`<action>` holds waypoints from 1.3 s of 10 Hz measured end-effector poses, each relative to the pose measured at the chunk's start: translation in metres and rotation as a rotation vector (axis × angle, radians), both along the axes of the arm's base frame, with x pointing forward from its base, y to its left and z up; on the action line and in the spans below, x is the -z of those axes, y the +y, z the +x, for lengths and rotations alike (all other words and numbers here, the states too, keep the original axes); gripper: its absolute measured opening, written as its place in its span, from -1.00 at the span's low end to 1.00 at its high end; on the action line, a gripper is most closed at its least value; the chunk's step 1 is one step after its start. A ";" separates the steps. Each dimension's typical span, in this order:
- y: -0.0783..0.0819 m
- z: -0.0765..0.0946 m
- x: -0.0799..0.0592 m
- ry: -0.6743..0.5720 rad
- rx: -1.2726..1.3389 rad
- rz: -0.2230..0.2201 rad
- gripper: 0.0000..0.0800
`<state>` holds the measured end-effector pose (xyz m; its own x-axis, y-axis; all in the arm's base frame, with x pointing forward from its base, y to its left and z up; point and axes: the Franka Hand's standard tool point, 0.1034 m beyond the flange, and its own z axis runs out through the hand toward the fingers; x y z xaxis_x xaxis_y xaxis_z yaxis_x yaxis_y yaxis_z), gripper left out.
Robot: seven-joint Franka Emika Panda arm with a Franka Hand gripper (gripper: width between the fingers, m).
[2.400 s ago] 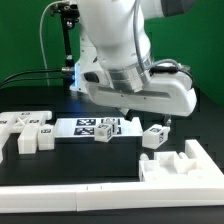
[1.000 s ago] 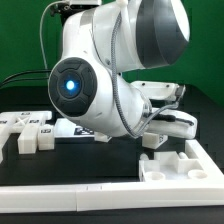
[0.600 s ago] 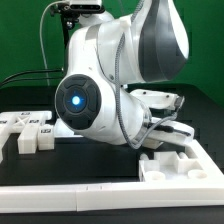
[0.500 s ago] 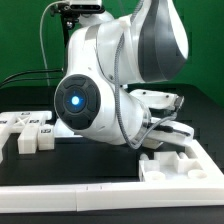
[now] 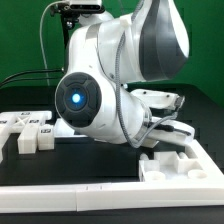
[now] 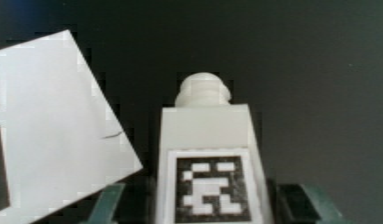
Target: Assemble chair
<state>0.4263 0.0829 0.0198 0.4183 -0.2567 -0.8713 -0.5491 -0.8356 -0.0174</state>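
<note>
Wrist view showed the gripper [image 6: 206,208] straddling a tagged leg [image 6: 209,135] beside the panel [image 6: 55,130]; whether its fingers [image 6: 117,203] gripped was unclear. A square, centred squeeze would prevent twisting.

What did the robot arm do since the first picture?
The arm swung down toward the exterior view's right, over the small tagged peg. Its fingers now flank the peg; a firm grip is not clear. The pieces at the exterior view's left and the panel stayed put.
</note>
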 end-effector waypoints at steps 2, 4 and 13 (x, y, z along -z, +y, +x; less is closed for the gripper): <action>-0.002 0.027 -0.034 -0.114 -0.008 -0.009 -0.30; -0.002 0.051 -0.065 -0.265 -0.009 -0.037 -0.30; -0.003 0.098 -0.088 -0.800 -0.119 -0.223 -0.29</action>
